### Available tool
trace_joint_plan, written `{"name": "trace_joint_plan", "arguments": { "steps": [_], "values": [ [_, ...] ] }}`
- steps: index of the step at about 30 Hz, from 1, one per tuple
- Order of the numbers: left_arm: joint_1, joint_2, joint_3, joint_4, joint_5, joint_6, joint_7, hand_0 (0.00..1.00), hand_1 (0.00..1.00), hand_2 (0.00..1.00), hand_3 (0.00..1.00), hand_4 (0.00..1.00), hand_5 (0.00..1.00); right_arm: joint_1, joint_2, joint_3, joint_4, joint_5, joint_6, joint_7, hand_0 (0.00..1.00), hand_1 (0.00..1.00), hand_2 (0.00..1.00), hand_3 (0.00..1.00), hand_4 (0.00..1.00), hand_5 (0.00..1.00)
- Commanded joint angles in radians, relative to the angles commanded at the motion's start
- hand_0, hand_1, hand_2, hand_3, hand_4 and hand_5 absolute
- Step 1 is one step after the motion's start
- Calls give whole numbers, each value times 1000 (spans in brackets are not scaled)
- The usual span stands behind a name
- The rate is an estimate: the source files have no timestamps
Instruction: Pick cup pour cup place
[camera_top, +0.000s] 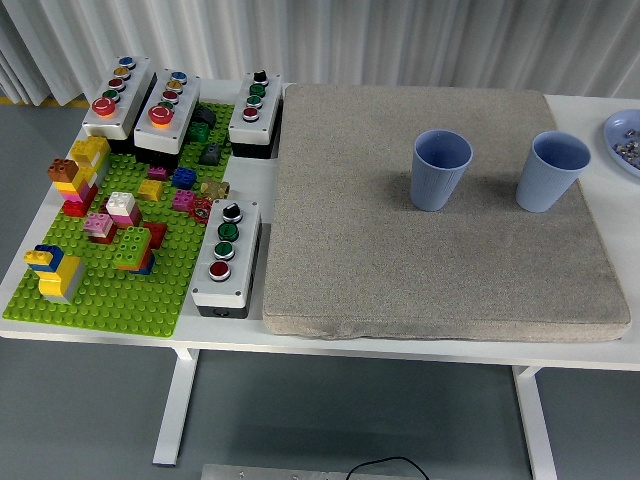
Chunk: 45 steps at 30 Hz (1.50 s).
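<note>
While no robot hand shows, two blue cups upright, apart, on grey mat.

I can read no text, label, brand, number or sign anywhere on my table. The two blue cups on the grey mat are plain. The push-button boxes at the left carry coloured buttons, but any markings on them are too small for me to make out.
</note>
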Motion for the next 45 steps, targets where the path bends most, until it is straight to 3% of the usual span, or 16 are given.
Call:
{"name": "trace_joint_plan", "arguments": {
  "steps": [5, 6, 9, 11, 12, 16, 22, 45],
  "values": [
    [2, 1, 1, 0, 2, -1, 0, 751, 799, 828, 666, 523, 908, -37, -25, 11, 6, -21, 75, 0, 891, 833, 907, 897, 772, 237],
    [3, 1, 1, 0, 2, -1, 0, 751, 799, 827, 666, 523, 908, -52, -27, 12, 10, -31, 103, -5, 894, 852, 931, 961, 819, 184],
    [4, 1, 2, 0, 7, -2, 1, 751, 799, 827, 666, 523, 908, -91, -28, 0, 20, -41, 169, -4, 894, 852, 931, 961, 819, 184],
    [3, 1, 0, 0, 11, -2, 1, 751, 799, 827, 666, 523, 908, -118, -20, -9, 20, -35, 193, -1, 894, 852, 931, 961, 819, 184],
    [3, 0, -1, 0, 13, -2, 2, 751, 798, 827, 666, 523, 908, -128, -15, -11, 19, -32, 200, -1, 898, 867, 987, 984, 823, 173],
    [0, -4, -2, 0, 16, -3, 1, 751, 798, 827, 666, 523, 908, -168, 13, -11, 15, -34, 218, 6, 898, 867, 987, 984, 823, 173],
    [-3, -10, 1, 0, 15, -4, 0, 751, 799, 826, 666, 524, 907, -202, 62, 10, 1, -44, 210, 12, 899, 872, 998, 984, 829, 158],
    [-7, -22, 14, 0, 17, -6, 3, 751, 798, 825, 666, 523, 908, -195, 138, -47, -51, -32, 149, 58, 892, 859, 957, 952, 839, 166]
  ]
}}
